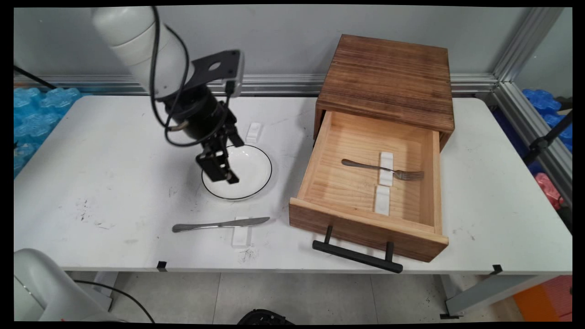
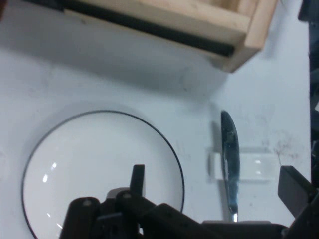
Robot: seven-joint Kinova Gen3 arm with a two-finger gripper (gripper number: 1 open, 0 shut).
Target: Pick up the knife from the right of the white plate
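Black fingers (image 2: 212,181) spread wide above white plate's (image 1: 253,176) left rim, knife (image 1: 219,224) near.

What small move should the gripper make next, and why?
Probably shift toward the knife and lower. The open gripper hangs empty over the plate's edge, with one finger above the plate and the knife, propped on a rest, lying between the fingers in the hand view.

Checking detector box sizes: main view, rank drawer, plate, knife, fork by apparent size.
1. drawer
2. plate
3. knife and fork: look alike, though the knife lies nearer the camera, so unranked.
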